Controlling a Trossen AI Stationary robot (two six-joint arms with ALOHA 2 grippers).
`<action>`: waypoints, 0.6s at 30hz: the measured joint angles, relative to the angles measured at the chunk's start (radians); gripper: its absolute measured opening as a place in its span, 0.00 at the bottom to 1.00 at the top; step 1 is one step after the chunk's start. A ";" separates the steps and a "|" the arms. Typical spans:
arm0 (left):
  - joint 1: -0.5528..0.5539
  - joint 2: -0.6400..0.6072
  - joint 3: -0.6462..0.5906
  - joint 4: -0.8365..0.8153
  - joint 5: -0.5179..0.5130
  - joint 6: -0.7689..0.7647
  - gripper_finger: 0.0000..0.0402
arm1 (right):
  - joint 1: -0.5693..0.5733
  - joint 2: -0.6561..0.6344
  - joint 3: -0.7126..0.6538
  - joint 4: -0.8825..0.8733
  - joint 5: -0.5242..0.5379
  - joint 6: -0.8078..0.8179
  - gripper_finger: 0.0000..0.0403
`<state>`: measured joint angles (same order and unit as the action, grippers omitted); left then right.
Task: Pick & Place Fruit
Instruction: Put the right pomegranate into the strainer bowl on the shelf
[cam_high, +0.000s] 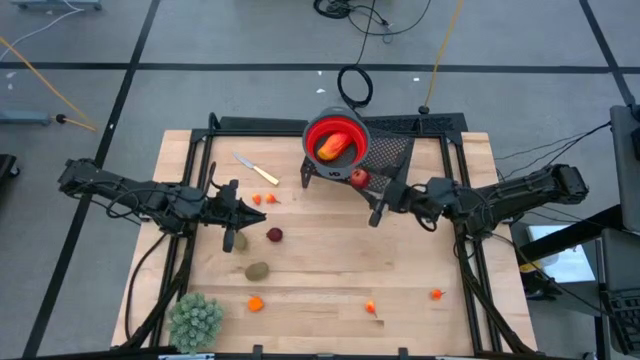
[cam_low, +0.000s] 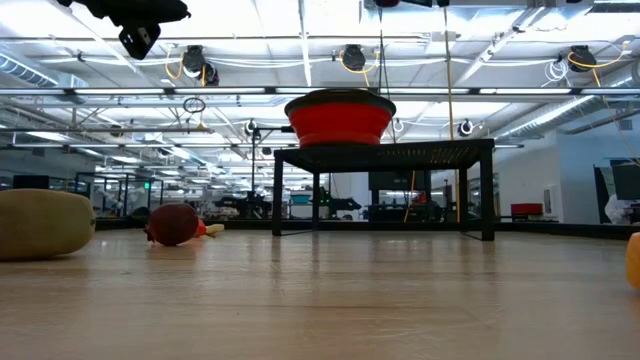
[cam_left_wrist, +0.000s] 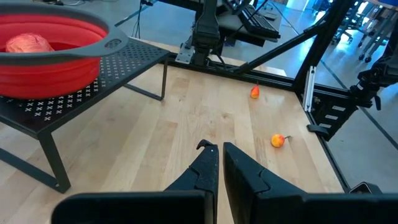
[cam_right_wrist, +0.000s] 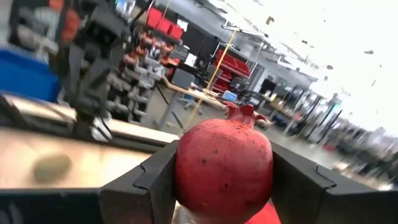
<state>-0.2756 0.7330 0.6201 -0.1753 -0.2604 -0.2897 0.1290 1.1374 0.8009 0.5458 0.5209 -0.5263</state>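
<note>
Fruit, scattered over the pale wooden tabletop (cam_high: 330, 270). Largest fixture: black perforated metal stand (cam_high: 385, 150) at the far edge, carrying a red collapsible bowl (cam_high: 336, 135). In the bowl, a long red-orange fruit (cam_high: 334, 147), long axis running diagonally, one end toward the far right.

Right gripper (cam_high: 372, 200) sits beside the bowl's near-right rim, fingers parted and clamped either side of a round dark red pomegranate-like fruit (cam_right_wrist: 224, 168). Right wrist view alone shows its small crown pointing upward between the two pads; from above it is only a red dot (cam_high: 359, 178) at the stand's edge.

Left gripper (cam_high: 236, 210) hovers mid-left of the table, fingers (cam_left_wrist: 208, 171) closed together, holding nothing.

Pale green spiky plant ball (cam_high: 196, 318) at the near left corner. Brown oval kiwi-like fruit (cam_high: 258, 271) lies near centre-left, long axis roughly left-right; low view shows it (cam_low: 45, 224) resting flat on its side. Small dark red round fruit (cam_high: 274, 235) just beyond it. Yellow-handled knife (cam_high: 257, 169) lies diagonally, blade toward the far left. Tiny orange pieces (cam_high: 256, 304) dot the near edge; left wrist view picks up two of them.
</note>
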 joint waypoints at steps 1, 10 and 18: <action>0.000 0.000 0.000 0.000 0.000 0.000 0.05 | -0.006 0.000 0.000 0.001 0.000 -0.026 0.49; 0.000 0.000 0.000 0.002 0.000 -0.005 0.05 | -0.136 0.000 0.033 -0.001 -0.006 0.032 0.49; 0.000 0.000 0.000 0.001 -0.003 -0.004 0.05 | -0.251 0.021 0.103 -0.081 -0.054 0.258 0.49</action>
<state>-0.2754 0.7328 0.6201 -0.1740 -0.2638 -0.2939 -0.1219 1.1583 0.9037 0.4652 0.4665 -0.2682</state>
